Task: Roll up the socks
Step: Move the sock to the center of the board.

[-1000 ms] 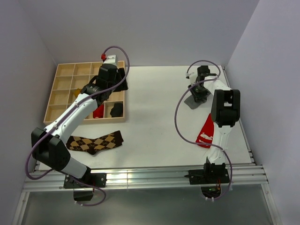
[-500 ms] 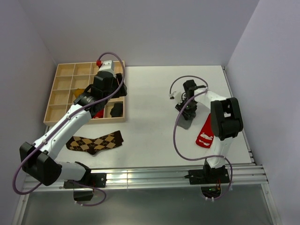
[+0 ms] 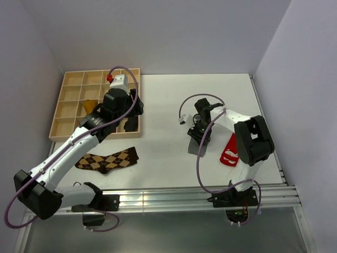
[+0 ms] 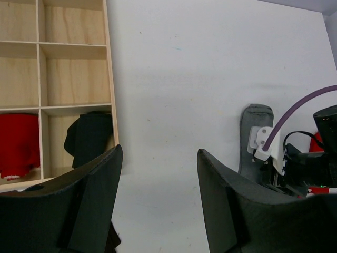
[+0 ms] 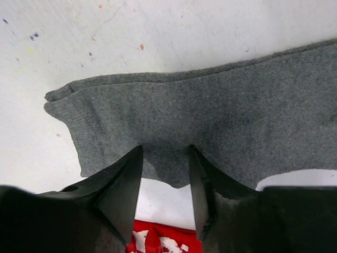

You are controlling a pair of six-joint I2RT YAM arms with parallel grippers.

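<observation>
A plain grey sock (image 5: 210, 121) lies flat on the white table. My right gripper (image 5: 166, 150) stands over its near edge, open, with both fingertips resting on the cloth and bare table showing between them. In the top view that gripper (image 3: 199, 134) is near the table's middle, the grey sock (image 3: 195, 147) just in front of it. A red sock with white marks (image 3: 230, 150) lies to its right. The brown-tan argyle sock (image 3: 108, 159) lies flat at the front left. My left gripper (image 4: 158, 153) hangs open and empty beside the tray's right edge (image 3: 129, 112).
A wooden compartment tray (image 3: 68, 105) sits at the back left. It holds a mustard sock (image 3: 90, 105), a red bundle (image 4: 18, 142) and a black bundle (image 4: 89, 137). Purple cables loop above both arms. A metal rail (image 3: 168, 197) runs along the near edge.
My right gripper has dragged the grey sock from the far right toward the table's middle, and its jaws have widened. The left arm has swung a little forward along the tray's right edge.
</observation>
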